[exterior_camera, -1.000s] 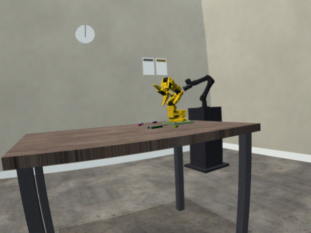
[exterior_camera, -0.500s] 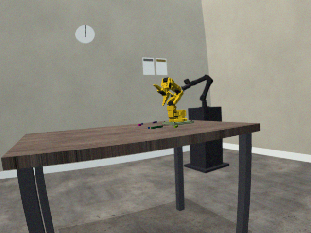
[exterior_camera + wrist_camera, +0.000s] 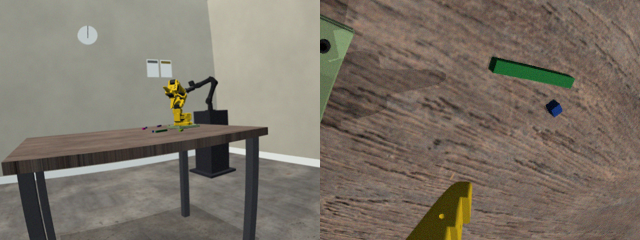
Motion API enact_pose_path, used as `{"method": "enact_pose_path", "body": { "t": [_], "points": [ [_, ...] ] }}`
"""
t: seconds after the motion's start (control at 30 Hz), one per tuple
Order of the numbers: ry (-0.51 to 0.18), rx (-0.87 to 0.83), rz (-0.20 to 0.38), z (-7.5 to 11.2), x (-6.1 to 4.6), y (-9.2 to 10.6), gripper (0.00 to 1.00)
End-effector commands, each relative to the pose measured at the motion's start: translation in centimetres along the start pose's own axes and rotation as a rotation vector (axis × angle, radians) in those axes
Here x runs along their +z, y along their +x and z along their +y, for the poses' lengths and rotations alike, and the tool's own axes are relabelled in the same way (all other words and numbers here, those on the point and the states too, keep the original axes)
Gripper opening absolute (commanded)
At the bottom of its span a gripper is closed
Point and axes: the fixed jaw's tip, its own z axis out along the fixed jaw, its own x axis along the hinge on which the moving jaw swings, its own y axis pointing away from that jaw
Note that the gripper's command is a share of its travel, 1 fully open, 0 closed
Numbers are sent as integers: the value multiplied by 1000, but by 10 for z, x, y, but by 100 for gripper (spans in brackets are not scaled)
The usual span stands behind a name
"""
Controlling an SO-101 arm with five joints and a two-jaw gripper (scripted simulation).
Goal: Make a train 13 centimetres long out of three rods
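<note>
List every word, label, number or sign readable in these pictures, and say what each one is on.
No text can be read in either view.
Two white sheets on the back wall: each has a dark band at its top, too blurred to tell whether it holds words.
Round white disc on the wall: one dark vertical line, no numbers visible.
Green rod, blue rod, yellow arm: no markings visible.

A wooden table [image 3: 77, 152] on dark legs; behind it a black arm [image 3: 209, 87] on a pedestal [image 3: 211, 155], a wall clock [image 3: 87, 34], two posters [image 3: 158, 68].
</note>
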Motion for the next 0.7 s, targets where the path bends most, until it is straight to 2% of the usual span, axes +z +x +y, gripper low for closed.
{"method": "enact_pose_path", "body": {
  "t": [0.0, 0.3, 0.67],
  "points": [
    [-14, -59, -28, 1, 2, -9, 100],
    [-18, -264, -111, 7, 0, -36, 100],
    [-18, -291, -122, 8, 0, -39, 100]
  ]
}}
